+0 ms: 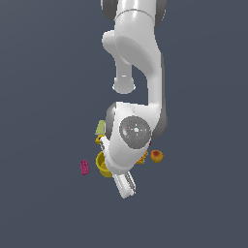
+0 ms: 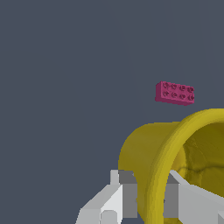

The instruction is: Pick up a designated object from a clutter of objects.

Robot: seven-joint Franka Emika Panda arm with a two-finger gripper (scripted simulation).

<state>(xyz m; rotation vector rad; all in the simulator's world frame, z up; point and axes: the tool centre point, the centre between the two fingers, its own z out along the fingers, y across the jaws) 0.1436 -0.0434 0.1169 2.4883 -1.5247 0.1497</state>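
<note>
A: Ext. view, what shows?

B: White jointed robot arm (image 1: 138,63) coming down from the top edge, base in view. Its wrist housing covers most of the clutter. The gripper (image 1: 127,186) juts toward the bottom of the ext. view; fingertips too small there to read.

A: Task item?

B: Large yellow round cup with a rolled rim (image 1: 102,164), only a crescent of it seen at the ext. view's left of the wrist; the rest is hidden behind the arm.

A: Wrist view?

B: Same yellow cup (image 2: 175,153), tilted, mouth toward the cam, cut off by the frame edge. One grey-white finger (image 2: 124,192) sits against the outer wall, the other on the inner side, rim wall between them. So the gripper (image 2: 151,197) is clamped on the cup's wall, as far as the contact can be read; fingertips are partly hidden by the rim.

A: Other items?

B: Small magenta studded brick (image 2: 175,93) (image 1: 85,167), apart from the cup, lying on the dark grey-blue floor (image 1: 43,145). Pale green flat card (image 1: 100,127) half hidden by the wrist. Round peach-like fruit w/ red centre (image 1: 156,155) at the ext. view's right of the wrist. Orange dotted block (image 1: 142,158), only a sliver peeks out from under the housing. Small orange-yellow bit (image 1: 100,140) just below the card, shape unclear.
</note>
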